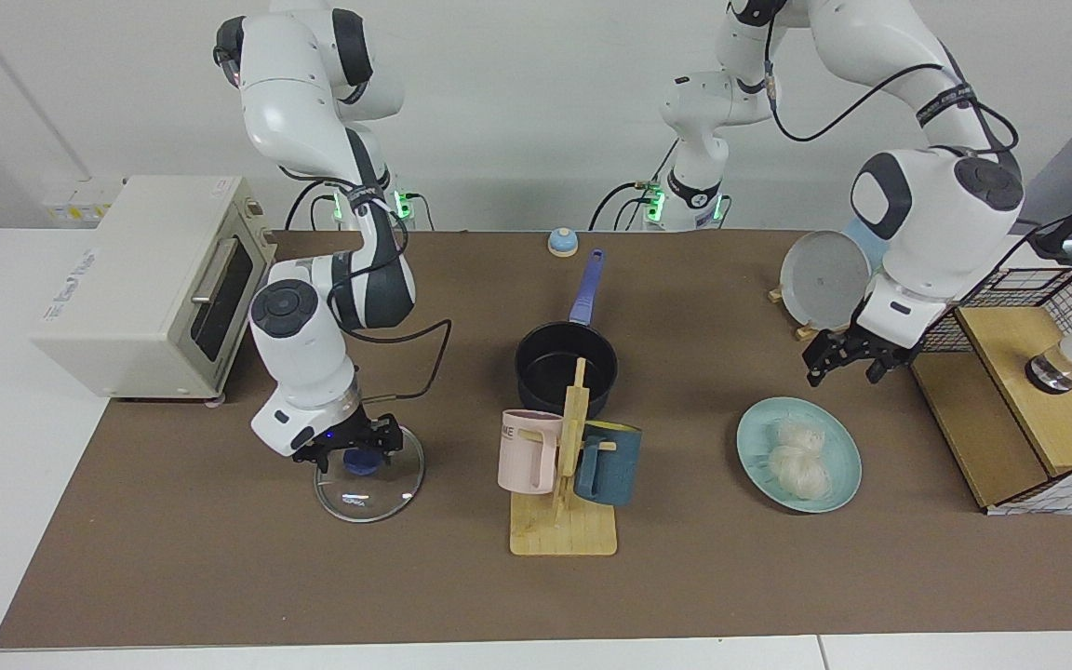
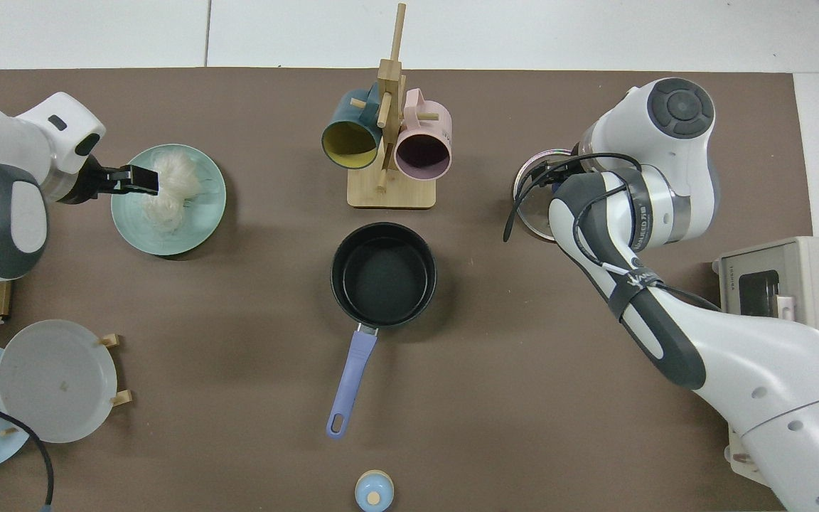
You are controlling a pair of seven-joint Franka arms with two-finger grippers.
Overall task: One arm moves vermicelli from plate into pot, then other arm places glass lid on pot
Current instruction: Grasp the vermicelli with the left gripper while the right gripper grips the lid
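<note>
Two whitish vermicelli (image 1: pixel 797 458) (image 2: pixel 166 186) nests lie on the pale teal plate (image 1: pixel 752 437) (image 2: pixel 203 217). My left gripper (image 1: pixel 846 365) (image 2: pixel 141 179) hangs open well above the plate's far edge, its tips next to one nest in the top view. The black pot (image 1: pixel 566 368) (image 2: pixel 383 274) with the blue-violet handle (image 1: pixel 587 288) stands mid-table with nothing in it. The glass lid (image 1: pixel 378 490) (image 2: pixel 537 206) lies flat on the mat. Low over it, my right gripper (image 1: pixel 351 452), lit blue, is open with its fingers either side of the blue knob (image 1: pixel 361 462). That arm covers most of the lid from above.
A wooden mug rack (image 1: pixel 564 530) (image 2: pixel 389 192) with a pink and a teal mug stands between lid and plate, in front of the pot. A toaster oven (image 1: pixel 140 279), a dish rack with a grey plate (image 1: pixel 823 277) (image 2: pixel 54 380) and a wooden box (image 1: pixel 1020 400) line the sides.
</note>
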